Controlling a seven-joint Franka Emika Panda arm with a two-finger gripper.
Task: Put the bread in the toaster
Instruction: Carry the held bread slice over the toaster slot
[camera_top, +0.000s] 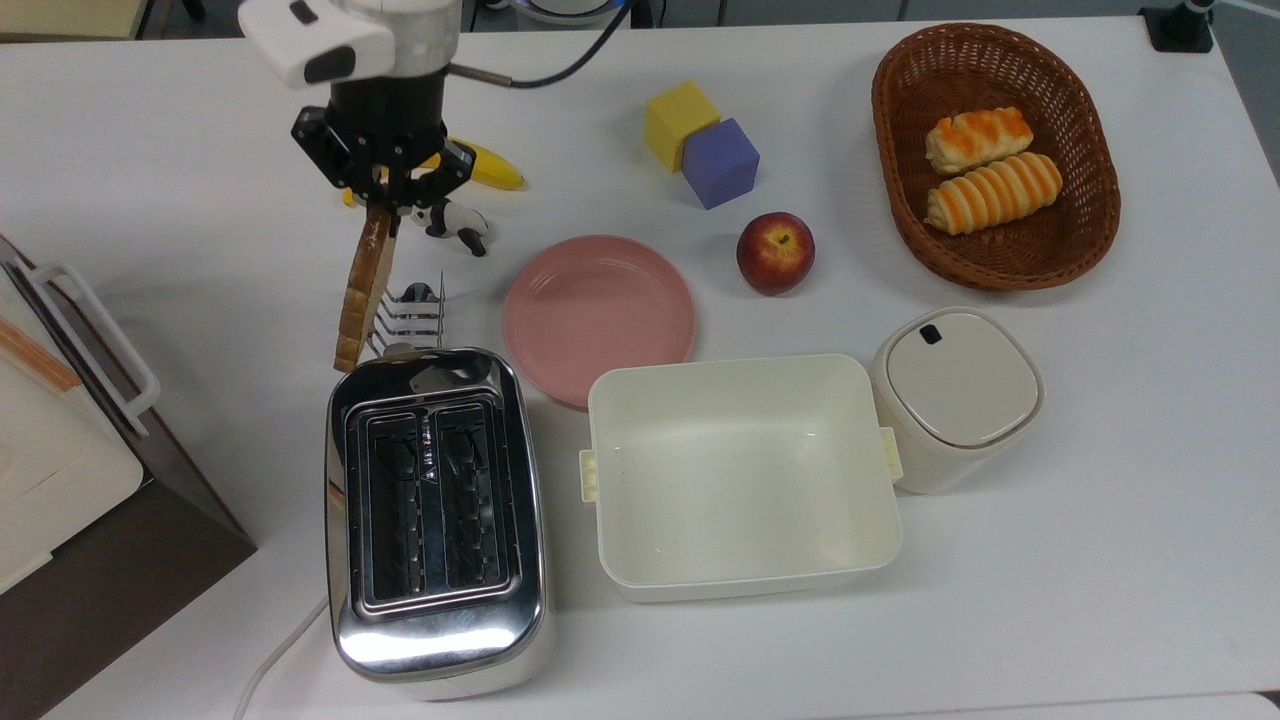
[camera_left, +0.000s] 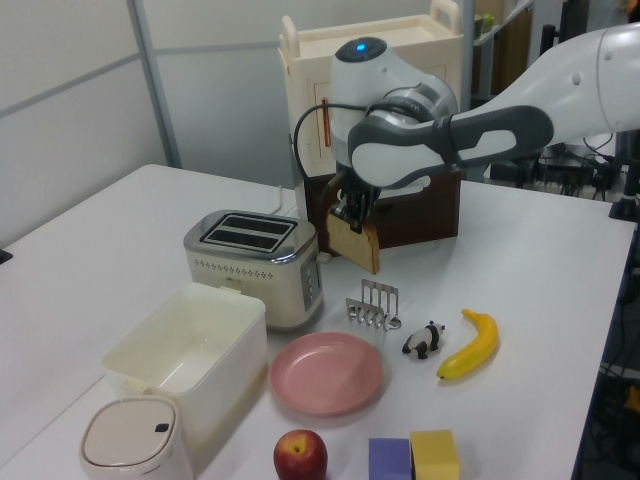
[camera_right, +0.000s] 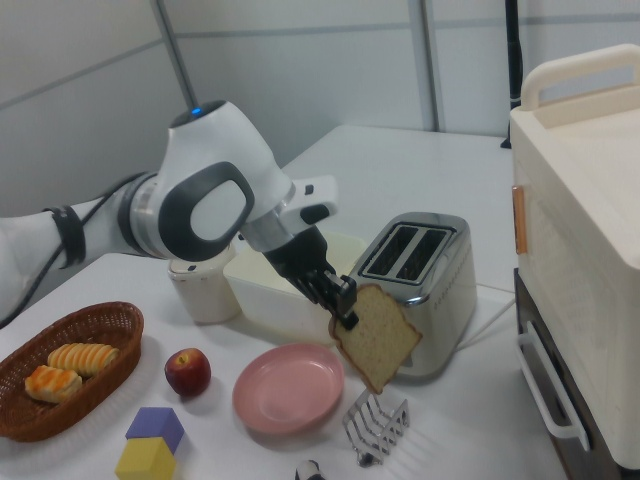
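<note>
One slice of bread (camera_right: 377, 338), clamped at its edge in the gripper (camera_right: 341, 303) jaws, hanging above the wire toast rack (camera_right: 376, 424), near the chrome toaster (camera_right: 418, 290).

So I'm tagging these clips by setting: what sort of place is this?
Most likely a lab bench set up as a mock kitchen: a white table holds a toaster, a basket of rolls, foam cubes and a toy panda, with partition panels behind.
</note>
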